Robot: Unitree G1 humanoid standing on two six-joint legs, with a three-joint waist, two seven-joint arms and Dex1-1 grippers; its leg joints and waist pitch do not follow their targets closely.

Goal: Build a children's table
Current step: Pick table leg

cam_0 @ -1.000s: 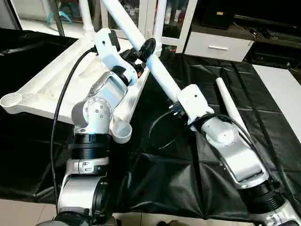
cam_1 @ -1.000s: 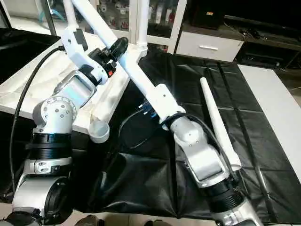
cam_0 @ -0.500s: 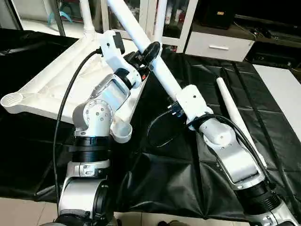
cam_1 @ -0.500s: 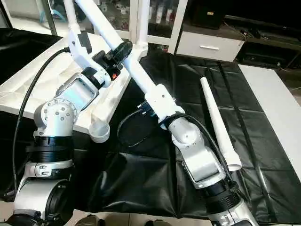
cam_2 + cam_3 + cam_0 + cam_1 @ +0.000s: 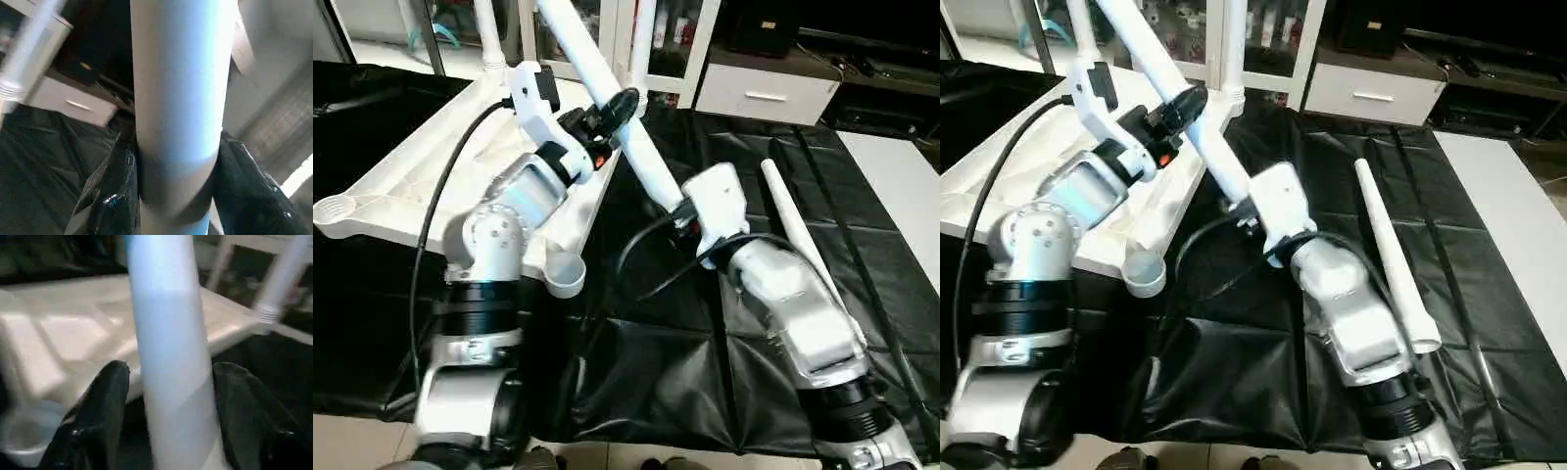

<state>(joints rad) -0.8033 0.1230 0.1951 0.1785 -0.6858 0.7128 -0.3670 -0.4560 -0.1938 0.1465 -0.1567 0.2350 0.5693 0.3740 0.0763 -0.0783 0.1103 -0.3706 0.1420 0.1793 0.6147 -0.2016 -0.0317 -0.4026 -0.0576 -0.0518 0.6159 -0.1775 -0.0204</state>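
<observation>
Both grippers clasp one table leg (image 5: 641, 162) in the air – the left gripper (image 5: 612, 113) higher up, the right gripper (image 5: 690, 211) near its lower end – probably so two holds can steer the long tube to a socket. Its long axis runs from near-right up to far-left, over the upside-down table top (image 5: 401, 186). A spare leg (image 5: 793, 235) lies on the black sheet (image 5: 636, 352), to the right.

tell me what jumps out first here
A long white leg slants across the middle, gripped by both the left gripper and the right gripper. Left of it the upturned table top lies on the black sheet; a spare leg lies to the right.
</observation>
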